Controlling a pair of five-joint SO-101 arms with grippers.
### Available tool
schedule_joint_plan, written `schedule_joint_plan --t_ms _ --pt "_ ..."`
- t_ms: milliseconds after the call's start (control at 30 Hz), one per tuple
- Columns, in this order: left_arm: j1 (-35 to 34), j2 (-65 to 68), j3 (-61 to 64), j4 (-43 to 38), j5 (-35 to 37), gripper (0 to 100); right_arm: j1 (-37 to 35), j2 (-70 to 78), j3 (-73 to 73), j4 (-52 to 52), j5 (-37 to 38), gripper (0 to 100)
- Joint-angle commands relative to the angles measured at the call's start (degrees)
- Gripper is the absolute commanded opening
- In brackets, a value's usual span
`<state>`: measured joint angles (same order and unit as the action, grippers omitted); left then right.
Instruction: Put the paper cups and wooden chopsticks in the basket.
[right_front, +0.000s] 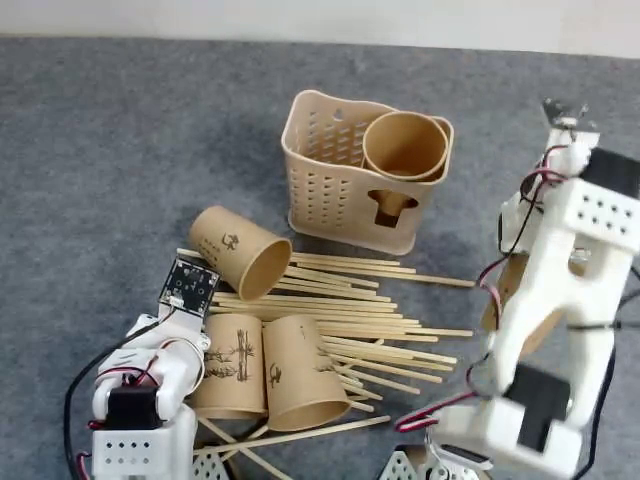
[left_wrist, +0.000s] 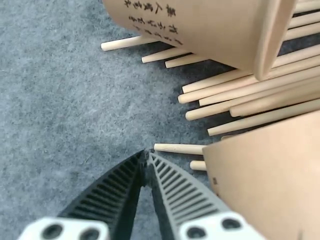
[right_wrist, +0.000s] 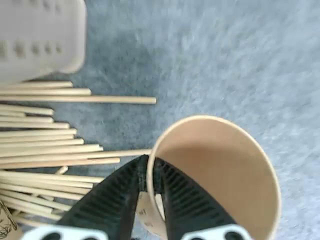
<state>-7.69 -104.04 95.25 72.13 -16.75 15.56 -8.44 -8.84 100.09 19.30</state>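
At the rear centre of the grey mat (right_front: 120, 150) the basket (right_front: 330, 190) stands upright. One paper cup (right_front: 405, 145) sits inside it at its right end, mouth up.

In front of the basket the wooden chopsticks (right_front: 350, 320) lie loose on the mat. Most run side to side in a rough layer, and a few cross at angles near the front edge.

Three cups lie on their sides among the sticks. The single cup (right_front: 240, 252) rests at the left end of the layer, its mouth turned toward the front right. The near-left cup (right_front: 232, 365) and near-right cup (right_front: 300, 375) lie side by side in front of it, touching each other and lying over several sticks.

Left gripper (left_wrist: 147, 152): jaws closed tip to tip with nothing between them. The tip sits over bare mat, just beside the cut ends of the chopsticks and near the wall of a lying cup.

Right gripper (right_wrist: 150, 159): jaws pinched on the rim of the held cup (right_wrist: 215, 165), one finger inside the mouth and the other outside. Whether this cup touches the mat cannot be determined. Chopsticks and a corner of the basket lie beyond it.

In the high view the right arm (right_front: 560, 290) stands to the right of the basket and hides most of that cup.
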Motion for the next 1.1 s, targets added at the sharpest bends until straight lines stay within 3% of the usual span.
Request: schedule_joint_plan --t_ms 0,233,433,667,967,1067 --pt "-0.48 -0.22 -0.92 -1.05 -0.35 0 -1.98 -10.42 -3.03 0.75 0.62 0.6" --pt "-0.57 -0.22 -0.92 -1.05 -0.35 0 -7.78 -23.87 -3.38 0.66 -0.62 0.6" --pt "-0.57 -0.22 -0.92 -1.05 -0.35 0 -14.11 -30.81 -3.47 -8.66 -3.87 0.6" --pt "-0.57 -0.22 -0.92 -1.05 -0.35 0 -24.31 -31.16 -3.38 -18.51 -3.69 0.6" --pt "-0.57 -0.22 -0.92 -1.05 -0.35 0 -30.29 -29.32 0.75 -37.93 -3.25 0.6" --pt "-0.57 -0.22 -0.92 -1.05 -0.35 0 -32.92 -26.95 4.09 -42.77 2.11 0.6"
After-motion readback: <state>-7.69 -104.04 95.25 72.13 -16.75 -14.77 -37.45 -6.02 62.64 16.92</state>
